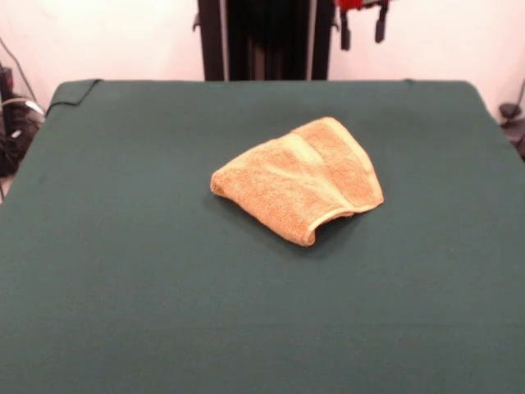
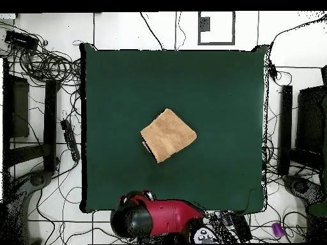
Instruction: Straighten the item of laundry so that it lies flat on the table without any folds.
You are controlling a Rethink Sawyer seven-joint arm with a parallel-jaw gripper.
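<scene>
A: Nearest the front camera there is only bare green tabletop [image 1: 123, 312]. Past that, about mid-table and a little to the picture's right, lies the towel [image 1: 299, 176], folded over on itself into a rough wedge. A rolled, doubled edge faces the camera, with a small gap under it where the layers lift.

B: So it is not flat. Which way does it run?

A: In the front view its long axis goes from the lower left corner up to the far right corner. From overhead the towel [image 2: 168, 134] reads as a diamond near the table's centre, corners toward the table edges, with a darker under-layer peeking out at its left side.

B: And the gripper?

A: Farthest back. The gripper [image 1: 362, 25] hangs at the top edge of the front view, well apart from the towel and high above it. The towel lies toward the camera from it and slightly to the picture's left. Two dark fingers [image 1: 381, 26] hang down with a clear gap between them, released, grasping nothing.

B: Any label or writing?

A: None that can be read; no label shows on the upper faces. A paler woven band crosses the top layer.

B: Then the arm would likely have to come down and forward to reach a free corner.
</scene>
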